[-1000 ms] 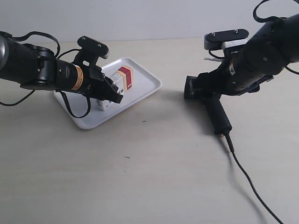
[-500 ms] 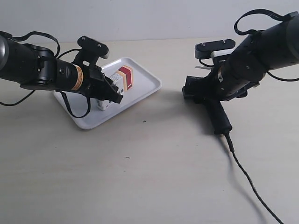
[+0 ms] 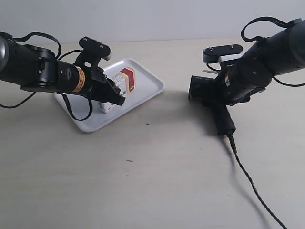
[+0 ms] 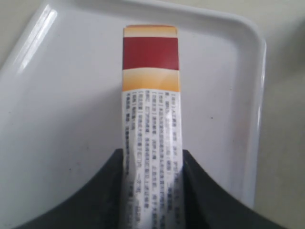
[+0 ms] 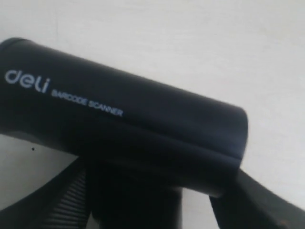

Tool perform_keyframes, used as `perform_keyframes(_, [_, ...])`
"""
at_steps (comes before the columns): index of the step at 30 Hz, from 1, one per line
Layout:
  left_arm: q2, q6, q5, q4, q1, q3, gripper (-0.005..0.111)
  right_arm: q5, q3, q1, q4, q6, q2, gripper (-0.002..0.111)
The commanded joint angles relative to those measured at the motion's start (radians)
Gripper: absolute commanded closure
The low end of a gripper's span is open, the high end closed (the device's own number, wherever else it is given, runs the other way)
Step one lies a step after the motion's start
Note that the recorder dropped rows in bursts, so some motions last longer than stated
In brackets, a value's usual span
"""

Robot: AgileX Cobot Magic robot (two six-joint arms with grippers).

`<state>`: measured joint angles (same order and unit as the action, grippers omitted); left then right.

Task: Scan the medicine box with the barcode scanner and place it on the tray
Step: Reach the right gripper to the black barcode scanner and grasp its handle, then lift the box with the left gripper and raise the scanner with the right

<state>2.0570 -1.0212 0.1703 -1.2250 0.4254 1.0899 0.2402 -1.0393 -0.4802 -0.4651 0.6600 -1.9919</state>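
The medicine box, white with a red and tan band at its far end, is held between the two fingers of my left gripper, which is shut on it. It is over the white tray. In the exterior view the box leans tilted in that gripper over the tray, its low end at or near the tray floor. The black barcode scanner lies on the table. My right gripper straddles its handle, with a gap beside one finger.
The scanner's thin black cable runs from the handle toward the exterior view's lower right corner. The pale table stretches in front of both arms. A light wall rises behind the table.
The arm at the exterior view's right has shifted over the scanner, first left, then back right and down. The scanner, the box and the other arm have stayed almost still.
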Motion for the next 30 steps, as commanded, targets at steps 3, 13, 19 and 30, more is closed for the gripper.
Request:
perform_keyframes(3, [-0.002, -0.002, 0.001, -0.001, 0.004, 0.003, 0.107, -0.032, -0.007, 0.003, -0.004, -0.007, 0.001, 0.048])
perform_keyframes(13, [-0.089, -0.011, -0.011, -0.001, 0.004, 0.003, 0.107, -0.048, -0.007, 0.003, -0.004, -0.007, 0.001, 0.058])
perform_keyframes(19, [-0.197, -0.090, -0.051, -0.001, 0.004, -0.029, 0.107, -0.048, -0.007, 0.003, -0.004, -0.007, 0.001, 0.067])
perform_keyframes(30, [-0.350, -0.083, -0.031, -0.191, 0.004, -0.113, 0.107, -0.005, -0.007, 0.003, -0.008, -0.034, 0.053, 0.108])
